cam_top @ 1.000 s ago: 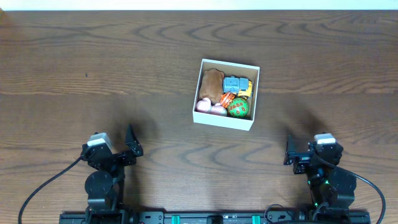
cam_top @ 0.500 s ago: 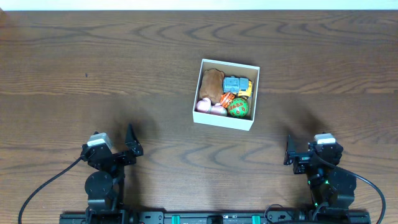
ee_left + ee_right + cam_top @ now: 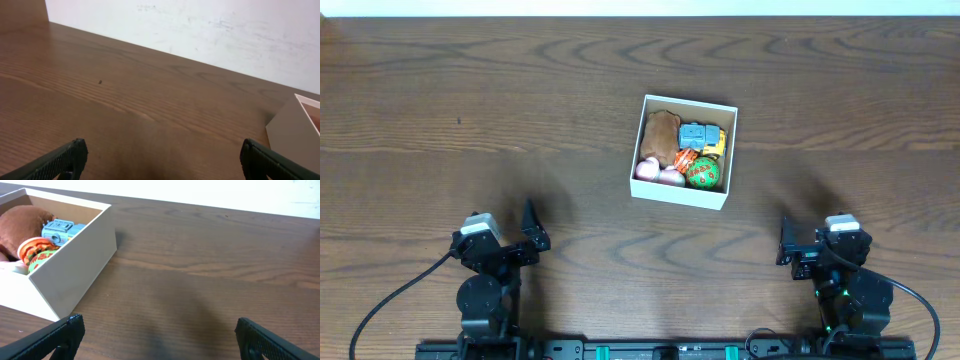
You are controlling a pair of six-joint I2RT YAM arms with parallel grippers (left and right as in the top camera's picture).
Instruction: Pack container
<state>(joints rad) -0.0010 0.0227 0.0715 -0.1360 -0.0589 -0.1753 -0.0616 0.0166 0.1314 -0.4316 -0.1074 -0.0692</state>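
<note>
The container (image 3: 728,152) is a square white cardboard box at the table's middle. It holds a brown plush toy (image 3: 660,136), a blue and yellow toy truck (image 3: 701,136), a green ball (image 3: 703,173), an orange striped toy (image 3: 684,161) and pink toys (image 3: 652,172). It also shows in the right wrist view (image 3: 75,275) and at the edge of the left wrist view (image 3: 295,131). My left gripper (image 3: 162,157) is open and empty near the front left edge. My right gripper (image 3: 159,332) is open and empty near the front right edge.
The brown wooden table (image 3: 470,120) lies all round the box. A white wall (image 3: 200,30) rises behind the far edge. Both arm bases stand at the front edge.
</note>
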